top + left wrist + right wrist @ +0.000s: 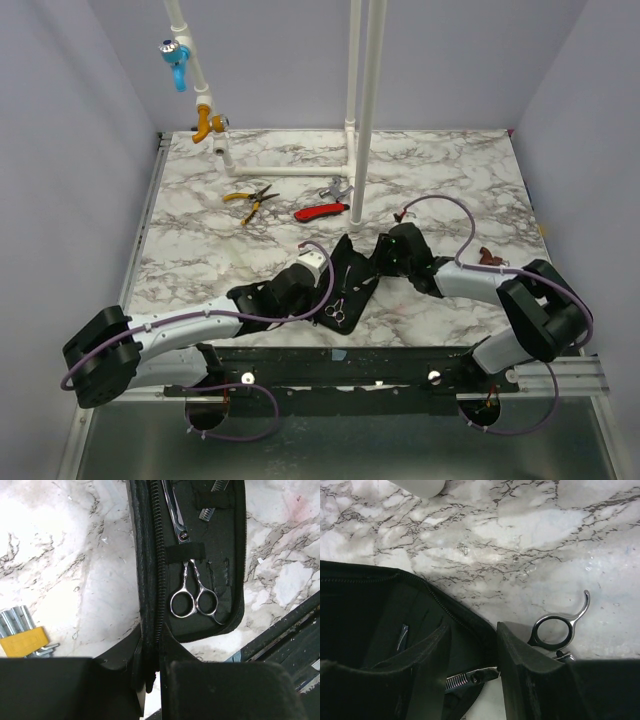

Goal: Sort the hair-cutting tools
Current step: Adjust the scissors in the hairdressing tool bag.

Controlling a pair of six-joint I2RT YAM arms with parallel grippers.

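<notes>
Left gripper [152,664]: pressed together on the left edge of the black case [145,555], right beside its zipper line.
Right gripper [474,630]: fingers spread, with the rim of the case and a toothed blade in the gap between them.
Case: lying open on the marble counter [450,180], held by the left gripper at its near-left side, with the right one open at its far-right side.
Silver scissors [192,600]: inside the case, tucked under a black elastic strap, blades closed, ring handles toward the near end of the case.
Thinning scissors [555,630]: toothed blade reaching over the rim into the case, ring handle with a small hook resting on the counter just outside the case; middle part hidden behind one finger of the right gripper.
Yellow-handled pliers [250,197]: on the counter well beyond the case, to its far left.
Red-handled tool [322,211]: beyond the case also, nearer to it than the pliers.
Small grey tool [335,188]: just behind the red-handled tool, away from the case.
Yellow holder with metal keys [22,641]: on the counter, left of the case.
</notes>
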